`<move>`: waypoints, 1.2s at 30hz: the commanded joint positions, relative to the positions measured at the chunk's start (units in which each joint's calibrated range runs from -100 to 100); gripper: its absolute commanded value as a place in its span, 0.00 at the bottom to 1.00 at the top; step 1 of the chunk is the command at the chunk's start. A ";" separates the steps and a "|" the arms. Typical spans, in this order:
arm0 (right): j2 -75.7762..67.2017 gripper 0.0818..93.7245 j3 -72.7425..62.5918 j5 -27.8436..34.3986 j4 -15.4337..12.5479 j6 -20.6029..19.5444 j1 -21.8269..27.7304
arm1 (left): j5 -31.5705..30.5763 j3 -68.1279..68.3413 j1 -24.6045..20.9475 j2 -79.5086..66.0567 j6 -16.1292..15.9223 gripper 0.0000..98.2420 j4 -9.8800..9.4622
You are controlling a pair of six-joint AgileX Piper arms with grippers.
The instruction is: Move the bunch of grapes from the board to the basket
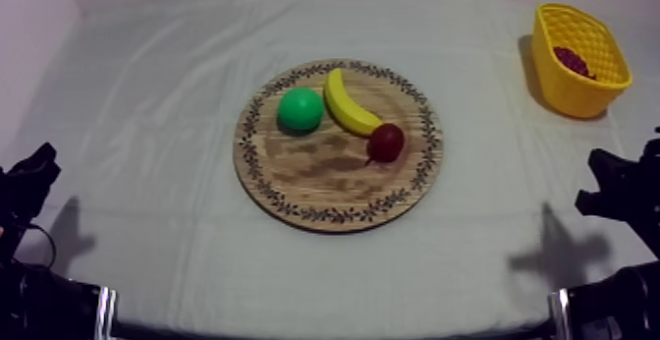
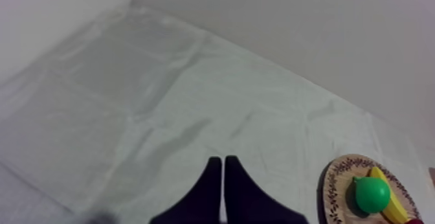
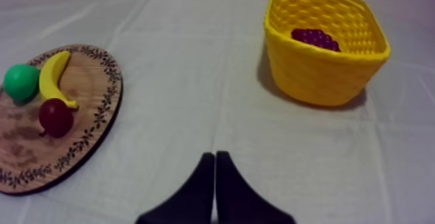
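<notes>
The bunch of grapes (image 1: 573, 62) lies inside the yellow basket (image 1: 596, 81) at the far right of the table; in the right wrist view the dark purple grapes (image 3: 315, 39) rest low in the basket (image 3: 323, 78). The round wooden board (image 1: 324, 182) sits mid-table with a green pear (image 1: 300, 109), a banana (image 1: 347, 103) and a small red fruit (image 1: 385, 141) on it. My left gripper (image 2: 223, 165) is shut on nothing over bare cloth, low at the left (image 1: 34, 167). My right gripper (image 3: 215, 160) is shut on nothing, low at the right (image 1: 614, 182), in front of the basket.
Grey-white cloth (image 1: 147, 118) covers the whole table, with open room left of the board and in front of it. A pale wall runs along the far edge.
</notes>
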 commanded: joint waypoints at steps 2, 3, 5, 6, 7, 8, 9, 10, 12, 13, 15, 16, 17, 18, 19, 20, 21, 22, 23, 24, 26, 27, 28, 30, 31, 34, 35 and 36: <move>-1.40 0.00 0.08 0.84 1.33 -3.17 0.02 | -0.01 0.00 -0.03 0.05 0.00 0.00 0.01; -1.85 0.01 0.11 0.99 1.64 -3.44 -0.04 | -0.01 0.00 -0.03 0.05 0.00 0.00 0.01; -2.76 0.01 0.14 1.03 2.01 -2.56 -0.11 | -0.01 0.00 -0.03 0.05 -0.01 0.00 0.01; -3.21 0.01 0.15 1.02 2.13 -1.58 -0.13 | -0.01 0.00 -0.03 0.05 -0.02 0.00 0.01; -3.53 0.01 0.19 1.09 2.22 -0.42 -0.14 | -0.01 0.00 -0.03 0.05 -0.01 0.00 0.01; -3.75 0.01 0.22 1.16 2.29 0.83 -0.09 | -0.01 0.00 -0.03 0.05 -0.01 0.00 0.01; -3.90 0.01 0.24 1.21 2.34 2.05 0.05 | -0.01 0.00 -0.03 0.05 -0.02 0.00 0.01; -4.01 0.01 0.25 1.25 2.38 3.13 0.30 | -0.01 0.00 -0.03 0.05 -0.02 0.00 0.01; -4.14 0.01 0.27 1.29 2.42 4.82 0.95 | -0.01 0.00 -0.03 0.05 -0.01 0.00 0.01; -4.18 0.01 0.27 1.30 2.44 5.40 1.23 | -0.01 0.00 -0.03 0.05 -0.02 0.00 0.01; -4.22 0.01 0.28 1.40 2.50 6.11 1.57 | -0.01 0.00 -0.03 0.05 -0.02 0.00 0.01; -4.26 0.01 0.28 1.42 2.52 6.29 1.66 | -0.01 0.00 -0.03 0.05 -0.01 0.00 0.01; -4.29 0.01 0.28 1.44 2.53 6.35 1.73 | -0.01 0.00 -0.03 0.05 -0.02 0.00 0.01; -4.30 0.01 0.28 1.46 2.54 6.37 1.78 | -0.01 0.00 -0.03 0.05 -0.03 0.00 0.01; -4.32 0.01 0.28 1.47 2.55 6.37 1.81 | -0.01 0.00 -0.03 0.05 -0.02 0.00 0.01; -4.33 0.01 0.28 1.47 2.55 6.36 1.84 | -0.01 0.00 -0.03 0.05 -0.01 0.00 0.01; -4.33 0.01 0.28 1.48 2.56 6.35 1.85 | -0.01 0.00 -0.03 0.05 -0.02 0.00 0.01; -4.34 0.01 0.28 1.48 2.56 6.34 1.86 | -0.01 0.00 -0.03 0.05 -0.03 0.00 0.01; -4.34 0.01 0.28 1.48 2.56 6.33 1.87 | -0.01 0.00 -0.03 0.05 -0.02 0.00 0.01; -4.34 0.01 0.28 1.49 2.56 6.32 1.88 | -0.01 0.00 -0.03 0.05 -0.01 0.00 0.01; -4.35 0.01 0.28 1.49 2.56 6.29 1.88 | -0.01 0.00 -0.03 0.05 -0.03 0.00 0.01; -4.35 0.01 0.28 1.49 2.56 6.28 1.89 | -0.01 0.00 -0.03 0.05 -0.02 0.00 0.01; -4.35 0.01 0.28 1.49 2.56 6.29 1.89 | -0.01 0.00 -0.03 0.05 -0.01 0.00 0.01; -4.35 0.01 0.28 1.49 2.56 6.29 1.89 | -0.01 0.00 -0.03 0.05 -0.02 0.00 0.01; -4.35 0.01 0.28 1.49 2.56 6.28 1.89 | -0.01 0.00 -0.03 0.05 -0.02 0.00 0.01; -4.35 0.01 0.28 1.49 2.56 6.27 1.89 | -0.01 0.00 -0.03 0.05 -0.02 0.00 0.01; -4.35 0.01 0.28 1.49 2.56 6.26 1.89 | -0.01 0.00 -0.03 0.05 -0.03 0.00 0.01; -4.35 0.01 0.28 1.49 2.56 6.26 1.89 | -0.01 0.00 -0.03 0.05 -0.02 0.00 0.01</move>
